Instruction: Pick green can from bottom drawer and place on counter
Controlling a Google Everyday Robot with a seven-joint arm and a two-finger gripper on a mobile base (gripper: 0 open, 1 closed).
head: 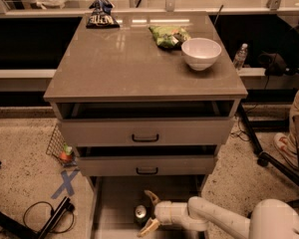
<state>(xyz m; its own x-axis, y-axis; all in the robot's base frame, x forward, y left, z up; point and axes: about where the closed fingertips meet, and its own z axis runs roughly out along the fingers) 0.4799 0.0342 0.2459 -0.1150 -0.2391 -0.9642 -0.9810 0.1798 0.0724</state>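
Speckled floor (20, 158) around a grey three-drawer cabinet (189, 131), with a blue tape cross (65, 183) well off to the gripper's left. Pulled open at the very bottom, the bottom drawer (112, 203), with its pale floor showing.

Standing in it, between the fingertips (150, 197), the green can (140, 213): upright, silver top facing up, long axis vertical.

Spread wide either side of the can, the gripper (147, 213), with one finger beyond it and one nearer the camera. Cannot tell whether either touches.

Probably light, thin-walled and smooth. Stiff enough for a side grip, yet likely to dent or slip if squeezed hard or caught near the rim. Best taken around mid-body, across the width.

Far above the gripper, the counter (129, 63), with a white bowl (201, 53) up to the right.
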